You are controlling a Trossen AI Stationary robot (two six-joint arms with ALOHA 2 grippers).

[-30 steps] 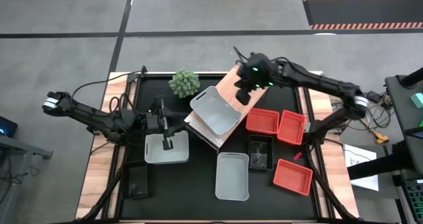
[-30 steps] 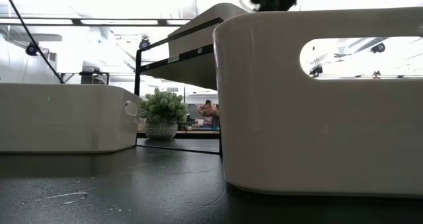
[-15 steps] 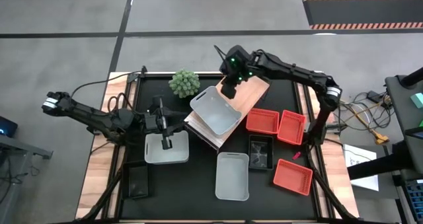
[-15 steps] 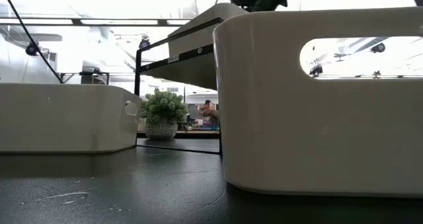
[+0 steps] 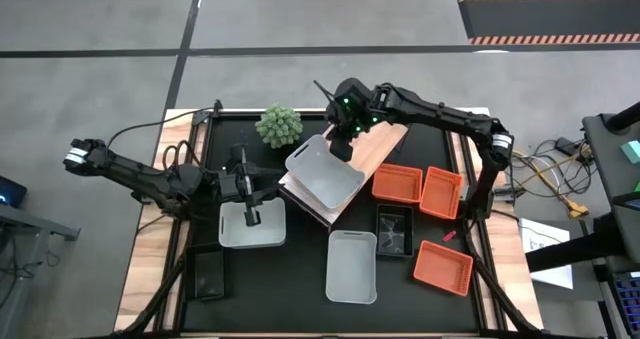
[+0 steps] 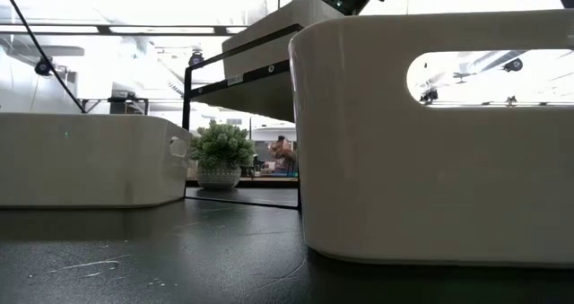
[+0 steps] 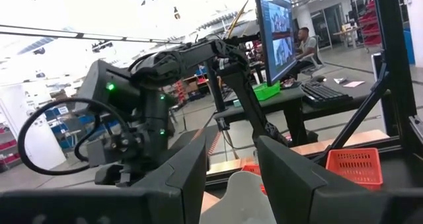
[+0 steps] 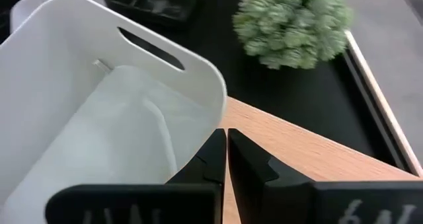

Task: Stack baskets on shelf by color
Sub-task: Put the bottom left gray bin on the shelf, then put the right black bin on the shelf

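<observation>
A white basket (image 5: 322, 174) lies bottom-down on the slanted light-wood shelf (image 5: 378, 144). My right gripper (image 5: 342, 145) is shut at that basket's far corner, seen closely in the right wrist view (image 8: 225, 137). My left gripper (image 5: 250, 215) is open over a second white basket (image 5: 252, 226) on the table. Its fingers stand on either side of that basket's far wall (image 7: 242, 196), and I cannot tell if they touch it. Three orange-red baskets (image 5: 397, 183) (image 5: 441, 192) (image 5: 442, 265), a third white one (image 5: 352, 267) and two black ones (image 5: 394, 231) (image 5: 208, 272) rest on the tabletop. My right gripper has its shut fingers (image 8: 213, 151) against the outer wall of the white basket at its rounded far corner (image 8: 213, 105), just below the rim. They come slanting down from the table's far right. The basket stays flat on the shelf board.
A small green spiky plant (image 5: 279, 126) stands at the far edge of the table, close to the shelf's left end. In the low view a white basket (image 6: 430, 143) fills the near right, and the shelf's dark frame (image 6: 188, 116) stands behind it.
My right gripper has travelled toward the table's left, from the shelf's far right end to the white basket's far corner, and has dropped lower. The basket on the shelf has slid a little toward the left.
</observation>
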